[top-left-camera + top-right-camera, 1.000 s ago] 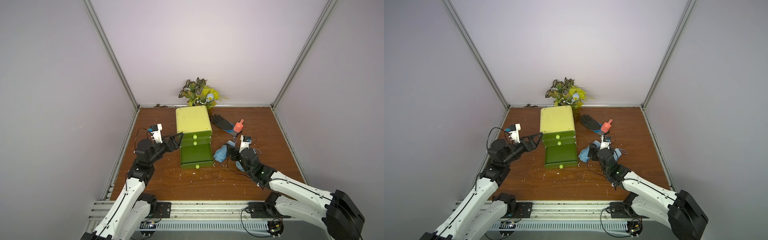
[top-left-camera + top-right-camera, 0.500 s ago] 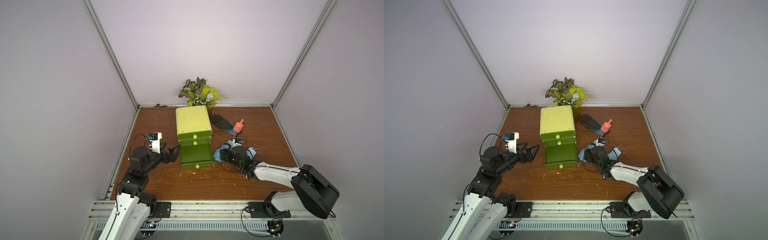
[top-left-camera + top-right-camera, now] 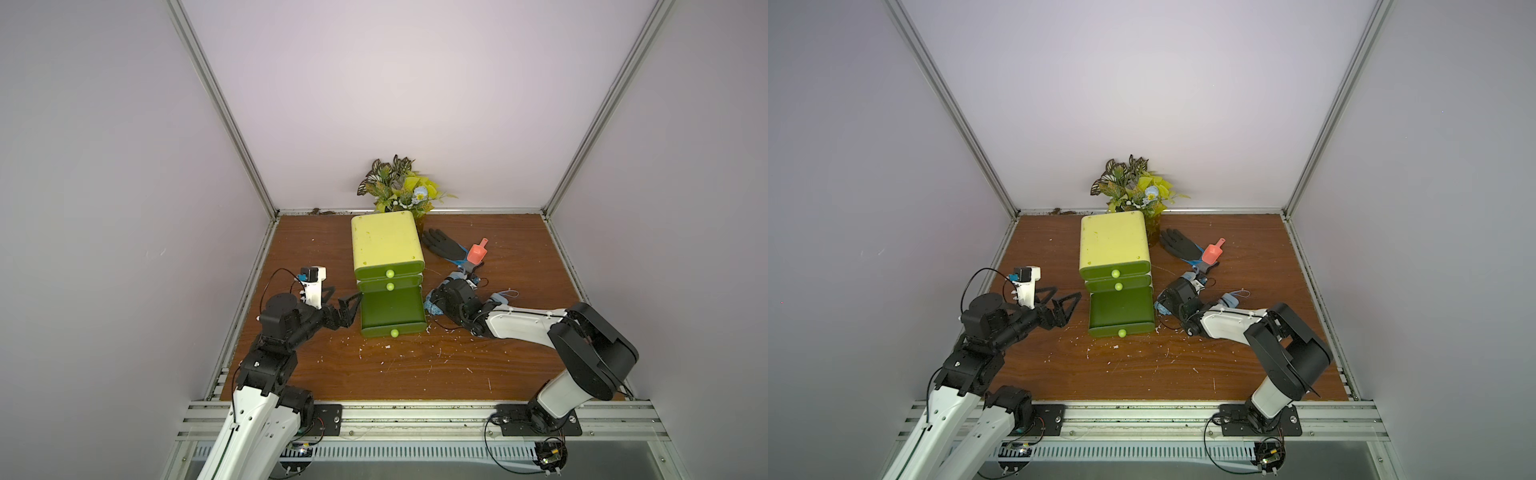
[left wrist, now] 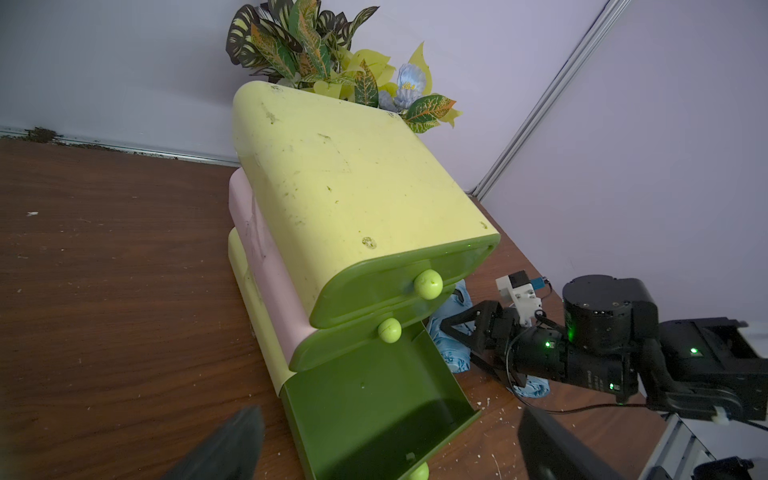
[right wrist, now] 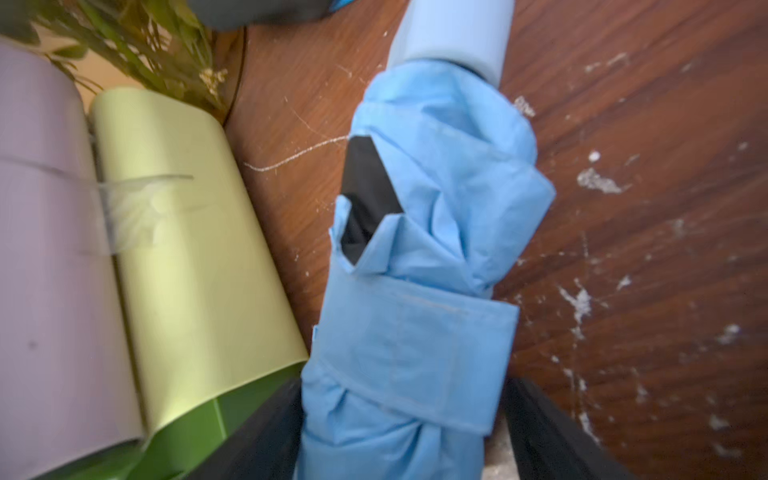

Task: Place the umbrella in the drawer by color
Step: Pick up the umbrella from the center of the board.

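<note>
Crumb-strewn brown wood table (image 3: 415, 374) is being boxed in by lilac walls. Folded blue umbrella (image 5: 436, 199), lying right of centre on the table, is being gripped on both sides by right gripper (image 5: 401, 386), beside open green bottom drawer (image 3: 390, 309). Left gripper (image 3: 1066, 293) is being held wide and empty, left of drawer. Black glove (image 3: 442, 245), orange scoop (image 3: 477, 251) and plant (image 3: 399, 187) are being seen upper centre.

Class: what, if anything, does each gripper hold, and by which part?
Left gripper: nothing, open. Right gripper: jaws flank the blue umbrella near its strap; a firm grip cannot be told.
</note>
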Robot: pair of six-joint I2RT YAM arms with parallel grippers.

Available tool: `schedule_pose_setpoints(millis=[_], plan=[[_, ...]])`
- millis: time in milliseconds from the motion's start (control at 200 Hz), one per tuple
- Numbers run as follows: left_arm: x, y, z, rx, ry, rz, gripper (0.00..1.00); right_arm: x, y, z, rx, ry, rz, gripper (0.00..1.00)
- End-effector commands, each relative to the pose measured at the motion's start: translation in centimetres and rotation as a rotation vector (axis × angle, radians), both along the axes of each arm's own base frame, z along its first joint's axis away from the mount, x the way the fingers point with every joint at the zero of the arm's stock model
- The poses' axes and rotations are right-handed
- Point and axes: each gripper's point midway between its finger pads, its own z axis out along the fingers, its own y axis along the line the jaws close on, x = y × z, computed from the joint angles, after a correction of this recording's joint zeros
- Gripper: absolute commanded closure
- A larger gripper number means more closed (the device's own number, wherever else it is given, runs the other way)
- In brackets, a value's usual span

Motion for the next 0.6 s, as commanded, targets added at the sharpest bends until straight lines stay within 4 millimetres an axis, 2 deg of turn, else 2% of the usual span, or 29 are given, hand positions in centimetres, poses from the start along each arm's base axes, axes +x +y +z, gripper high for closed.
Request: schedule_pose_setpoints(millis=[0, 70, 160, 280, 360, 420, 455, 595], plan=[[-0.1, 0.0, 0.0, 0.008, -0.007, -0.010, 0.01, -2.9, -3.1, -4.7, -0.062, 0.174, -0.074, 0.21], [-0.1, 0.0, -0.1, 0.009, -0.003, -0.009, 0.01, -3.0, -4.0, -4.4, -0.049, 0.148, -0.105, 0.37], [0.0, 0.1, -0.1, 0.009, -0.004, -0.004, 0.01, -3.4, -5.9, -3.5, -0.060, 0.100, -0.176, 0.41], [0.1, 0.2, -0.4, 0.015, 0.009, 0.003, 0.01, -3.5, -8.3, -1.4, -0.102, 0.012, -0.236, 0.54], [0.2, 0.2, -0.6, 0.014, 0.017, 0.003, 0.01, -3.4, -9.5, 0.8, -0.139, -0.073, -0.243, 0.60], [0.3, 0.2, -0.6, 0.015, 0.018, 0.008, 0.01, -3.1, -10.3, 3.0, -0.176, -0.160, -0.227, 0.67], [0.3, 0.3, -0.7, 0.015, 0.021, 0.011, 0.01, -3.1, -10.7, 4.3, -0.200, -0.206, -0.216, 0.68], [0.5, 0.5, -1.0, 0.021, 0.033, 0.030, 0.01, -3.1, -12.1, 10.5, -0.299, -0.436, -0.151, 0.79]])
